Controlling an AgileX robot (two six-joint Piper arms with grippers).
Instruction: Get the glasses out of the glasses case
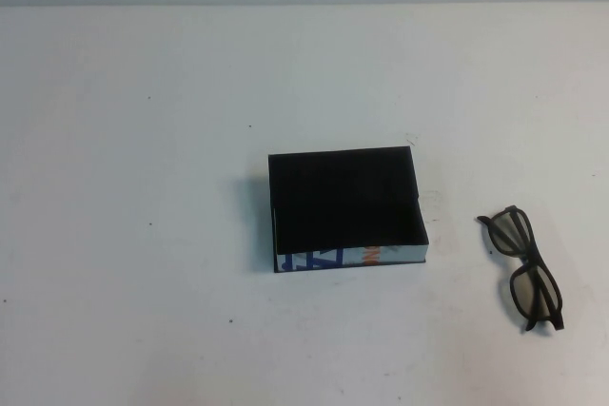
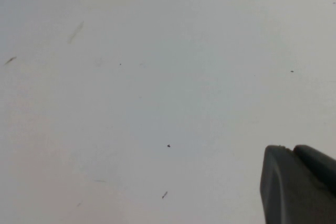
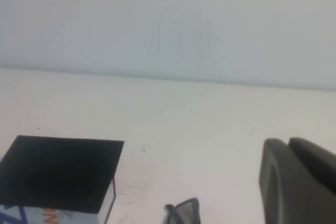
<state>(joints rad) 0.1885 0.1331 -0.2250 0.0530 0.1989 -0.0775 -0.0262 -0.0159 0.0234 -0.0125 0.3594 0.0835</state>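
The glasses case [image 1: 347, 199] stands open in the middle of the table, its black inside bare and its white printed wall toward me. The dark-framed glasses [image 1: 535, 294] lie on the table to the right of the case, apart from it. The case [image 3: 58, 174] and one end of the glasses [image 3: 184, 212] also show in the right wrist view. My right gripper [image 3: 286, 141] is shut and empty, back from both of them. My left gripper [image 2: 292, 148] is shut and empty over bare table. Neither arm shows in the high view.
The white table [image 1: 143, 235] bears only small dark specks. A pale wall [image 3: 168, 19] rises behind the table's far edge.
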